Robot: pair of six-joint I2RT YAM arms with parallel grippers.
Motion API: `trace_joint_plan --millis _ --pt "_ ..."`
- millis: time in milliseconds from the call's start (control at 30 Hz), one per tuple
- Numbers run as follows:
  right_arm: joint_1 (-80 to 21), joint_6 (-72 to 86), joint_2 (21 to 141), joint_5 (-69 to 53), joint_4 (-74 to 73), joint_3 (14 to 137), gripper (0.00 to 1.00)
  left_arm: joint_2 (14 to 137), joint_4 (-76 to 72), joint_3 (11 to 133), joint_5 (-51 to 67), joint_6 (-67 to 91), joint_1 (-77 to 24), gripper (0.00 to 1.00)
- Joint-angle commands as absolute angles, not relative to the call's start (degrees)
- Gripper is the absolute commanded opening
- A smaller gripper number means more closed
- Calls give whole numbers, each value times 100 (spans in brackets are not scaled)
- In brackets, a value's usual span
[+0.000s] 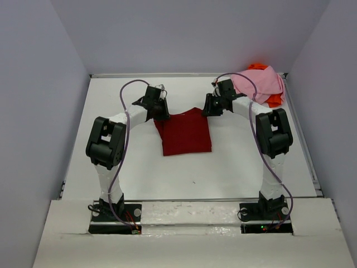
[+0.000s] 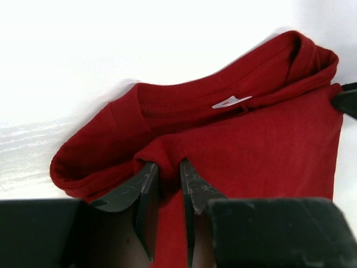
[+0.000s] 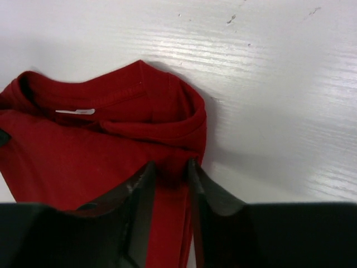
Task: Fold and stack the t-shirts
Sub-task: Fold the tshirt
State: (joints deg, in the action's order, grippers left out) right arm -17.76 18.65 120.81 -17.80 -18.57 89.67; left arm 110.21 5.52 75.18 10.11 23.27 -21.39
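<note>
A dark red t-shirt [image 1: 187, 133] lies partly folded in the middle of the table, collar end away from the arm bases. My left gripper [image 1: 162, 114] is at its far left corner, my right gripper [image 1: 207, 110] at its far right corner. In the left wrist view, the left gripper [image 2: 169, 164] is part open around a raised fold of the red cloth [image 2: 251, 151] near the collar. In the right wrist view, the right gripper [image 3: 170, 166] is part open around the shirt's edge [image 3: 83, 151] the same way. A light pink t-shirt [image 1: 261, 82] lies crumpled on a bright orange one [image 1: 273, 100] at the back right.
The white table [image 1: 139, 167] is boxed in by grey walls on three sides, with a raised rim along its right edge [image 1: 304, 145]. The pink and orange heap sits just behind the right arm's wrist. A white neck label [image 2: 231, 101] shows inside the red collar.
</note>
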Motion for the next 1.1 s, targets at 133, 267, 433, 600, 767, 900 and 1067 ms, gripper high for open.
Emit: trace_joint_plan --millis 133,267,433,600,767,900,1067 --pt "-1819 1995 11549 -1802 -1863 8868 54 11004 360 7734 1064 2320 -2162 32" --pt "-1819 2065 11426 -1758 -1925 8754 51 11021 343 7726 1090 2320 -2171 32" --pt "-1819 2074 11443 -1784 -2021 8719 48 11022 316 7691 1090 2329 -2162 32" --pt "-1819 2092 11619 -1846 -2057 8745 48 11004 299 7664 1081 2320 -2162 32" --pt "-1872 2057 11759 -1802 -2057 8798 44 11013 299 7682 1081 2312 -2162 32" --pt "-1872 2057 11830 -1828 -2057 8850 34 11021 299 7708 1090 2294 -2162 31" --pt "-1872 2030 11962 -1881 -2074 8938 35 11048 290 7743 1107 2285 -2162 31"
